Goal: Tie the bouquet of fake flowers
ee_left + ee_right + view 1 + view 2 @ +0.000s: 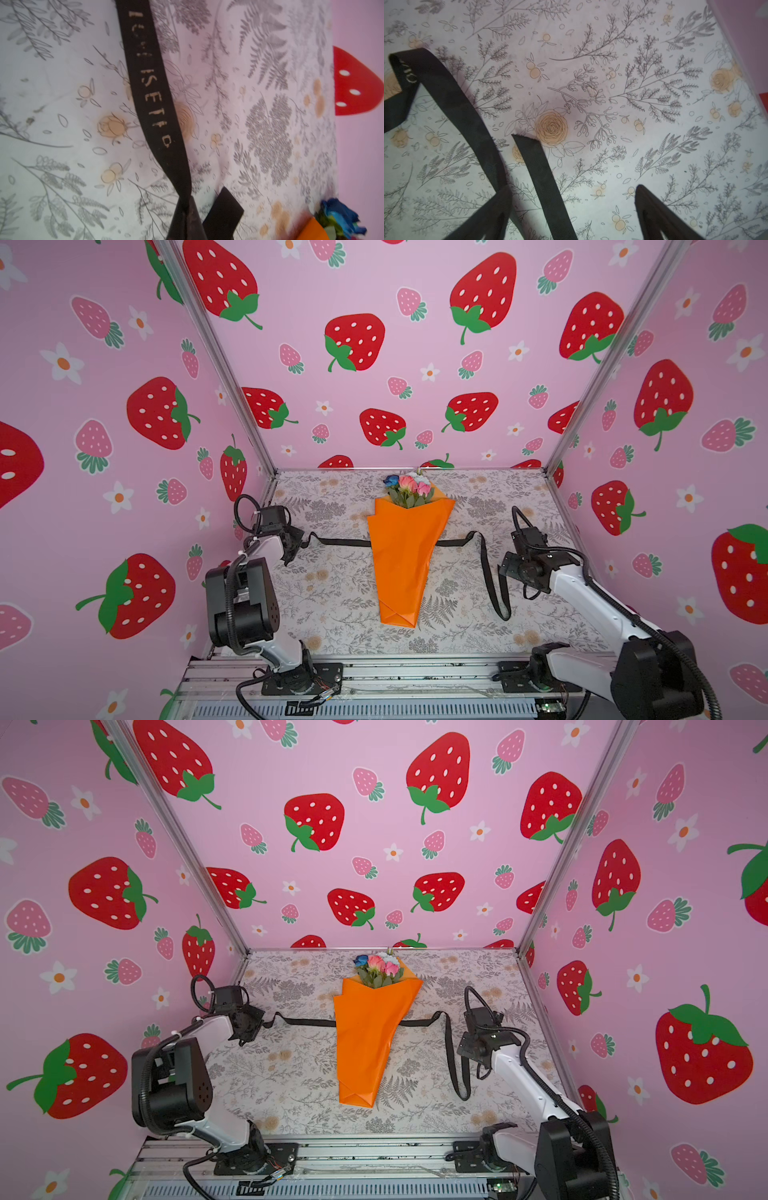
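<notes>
The bouquet of fake flowers [409, 489] [376, 967] lies mid-table in a cone of orange paper [405, 556] [368, 1040], blooms toward the back wall. A long black ribbon [340, 542] [307, 1022] with pale lettering passes under the cone. My left gripper [297, 545] [255, 1025] [186, 216] is shut on the ribbon [149, 83] near its left end. On the right the ribbon [452, 108] loops toward the front. My right gripper [508, 568] [467, 1048] [572, 188] stands open low over it, and the ribbon's free end lies between the fingers [650, 207].
A floral-printed cover [332, 593] spreads over the table. Strawberry-patterned walls [374, 344] close in the left, right and back. A metal rail [395, 676] with both arm bases runs along the front edge. A blue bloom [340, 216] shows in the left wrist view.
</notes>
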Motion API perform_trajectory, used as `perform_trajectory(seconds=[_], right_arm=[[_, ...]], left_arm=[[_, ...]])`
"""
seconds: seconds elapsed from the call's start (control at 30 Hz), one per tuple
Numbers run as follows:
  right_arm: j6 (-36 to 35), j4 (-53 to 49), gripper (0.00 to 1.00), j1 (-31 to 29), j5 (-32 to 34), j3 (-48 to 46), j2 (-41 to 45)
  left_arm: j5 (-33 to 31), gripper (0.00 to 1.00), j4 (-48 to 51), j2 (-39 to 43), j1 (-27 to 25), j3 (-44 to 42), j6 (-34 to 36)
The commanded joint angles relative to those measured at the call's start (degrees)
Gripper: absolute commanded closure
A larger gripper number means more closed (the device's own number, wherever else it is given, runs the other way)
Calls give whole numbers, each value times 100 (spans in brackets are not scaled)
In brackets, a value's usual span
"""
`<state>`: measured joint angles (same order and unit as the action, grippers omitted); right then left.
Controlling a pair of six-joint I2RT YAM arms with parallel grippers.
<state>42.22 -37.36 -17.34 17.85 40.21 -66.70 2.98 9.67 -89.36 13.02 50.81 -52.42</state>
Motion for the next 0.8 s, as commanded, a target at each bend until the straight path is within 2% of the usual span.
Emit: perform_trajectory(seconds=[0.0, 0.2, 0.37, 0.77], right_arm=[[155, -219, 18, 29, -77, -154, 91], [123, 57, 36, 20, -350, -300, -105], [6, 558, 42, -66, -709, -385, -335], [220, 862, 42, -374, -883, -526, -821]], left_arm=[[64, 100, -283, 559, -349, -190, 561], [12, 100, -557, 1603, -874, -806, 1066], [246, 100, -802, 2214, -1122, -1203, 1118], [150, 100, -614, 2704, -1610, -1295, 1230]])
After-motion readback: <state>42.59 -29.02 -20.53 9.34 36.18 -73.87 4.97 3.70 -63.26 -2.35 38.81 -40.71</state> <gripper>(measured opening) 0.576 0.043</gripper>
